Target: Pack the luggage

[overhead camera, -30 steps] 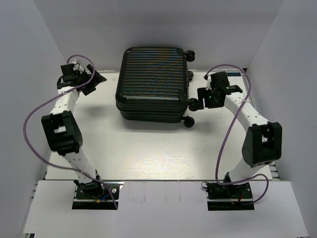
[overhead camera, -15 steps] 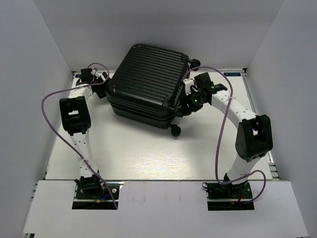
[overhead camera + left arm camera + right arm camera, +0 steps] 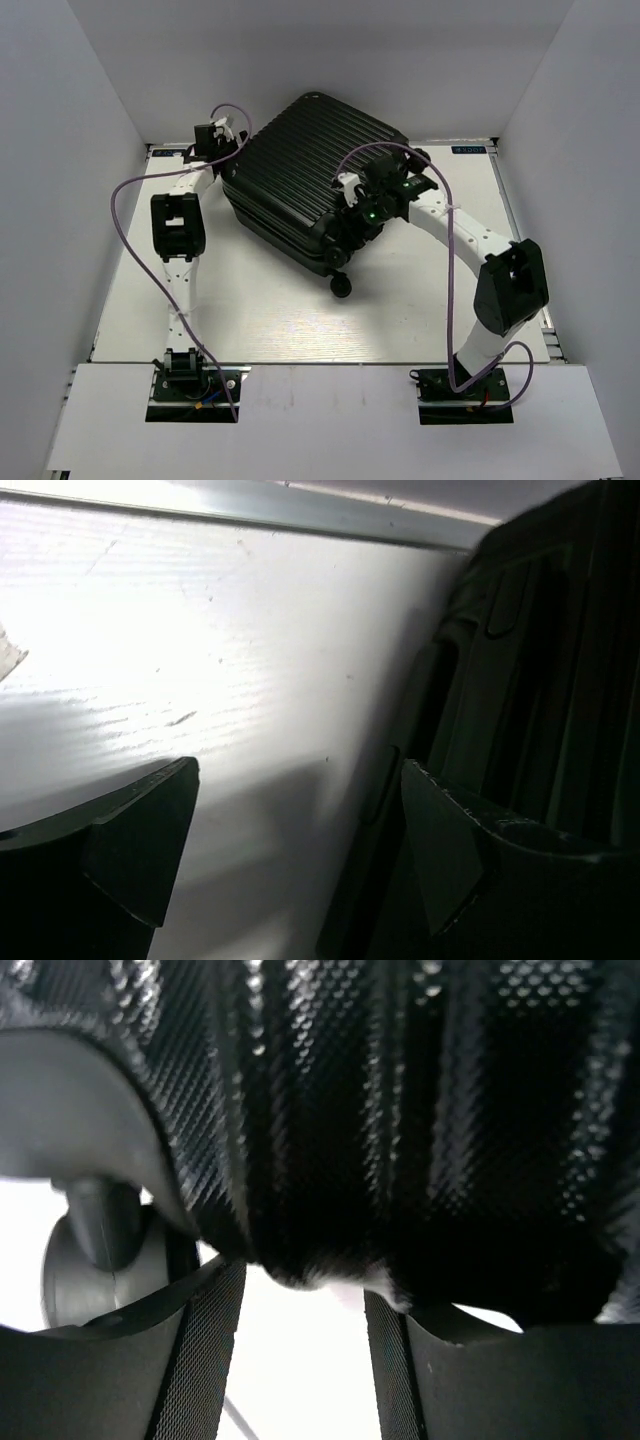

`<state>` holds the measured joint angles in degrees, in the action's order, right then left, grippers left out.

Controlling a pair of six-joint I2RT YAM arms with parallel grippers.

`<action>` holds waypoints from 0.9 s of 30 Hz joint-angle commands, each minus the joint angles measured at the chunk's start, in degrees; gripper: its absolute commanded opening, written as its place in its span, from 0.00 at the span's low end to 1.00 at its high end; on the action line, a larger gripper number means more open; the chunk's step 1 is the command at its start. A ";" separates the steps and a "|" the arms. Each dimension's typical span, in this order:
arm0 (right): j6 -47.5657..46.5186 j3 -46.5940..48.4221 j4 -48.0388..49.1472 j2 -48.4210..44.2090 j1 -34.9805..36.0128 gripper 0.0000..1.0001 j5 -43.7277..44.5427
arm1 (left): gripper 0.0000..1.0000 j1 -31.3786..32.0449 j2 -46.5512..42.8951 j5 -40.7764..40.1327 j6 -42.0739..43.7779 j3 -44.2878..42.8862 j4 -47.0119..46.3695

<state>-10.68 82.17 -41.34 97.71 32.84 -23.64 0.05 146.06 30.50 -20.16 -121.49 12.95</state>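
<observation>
The luggage (image 3: 310, 180) is closed, flat on its broad side at the far middle of the table (image 3: 260, 310), skewed so one wheeled corner points near-centre. Left gripper (image 3: 300, 780) is at the far-left corner of the case, claw spread wide with nothing between the fingers. One finger sits right alongside the shell's side wall; I can't tell if it's touching. Right gripper (image 3: 305, 1295) is on the near-right edge by a wheel (image 3: 95, 1250). Its claw is partly apart and the shell's rim sits right at its mouth, but I can't tell whether it's actually biting or just nosing up to it. Handling, my read: hard shell, stiff, so it won't give under the pads. The ribs and dimpled texture offer some purchase, but the broad faces are far too wide to pinch. It's bulky and probably heavy for these arms, so plan on shoving and pivoting, not lifting. Expect the wheeled end to roll or swing when you push it. Take hold only at thin features, meaning the rim or seam line or a wheel housing. No handle or zip pull is clear in any view.
</observation>
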 commanded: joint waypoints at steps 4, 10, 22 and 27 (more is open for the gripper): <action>0.92 2.99 8.91 4.07 12.49 0.53 -8.53 | 0.97 10.40 1.60 12.22 -2.95 -3.31 2.77; 3.90 5.02 4.00 0.47 13.39 0.61 6.64 | 1.00 6.99 -3.83 -7.29 -7.15 -2.10 8.93; 8.14 4.48 6.53 -13.52 -4.77 0.90 41.76 | 1.00 -13.23 -30.21 -31.83 -3.83 9.06 33.71; 5.50 19.39 4.17 -2.90 -14.79 0.90 42.63 | 1.00 -14.56 -45.72 -30.95 -4.43 32.23 32.31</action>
<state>-3.62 94.63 -38.87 89.43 22.31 16.80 -16.93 107.04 0.43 -24.88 -99.31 39.38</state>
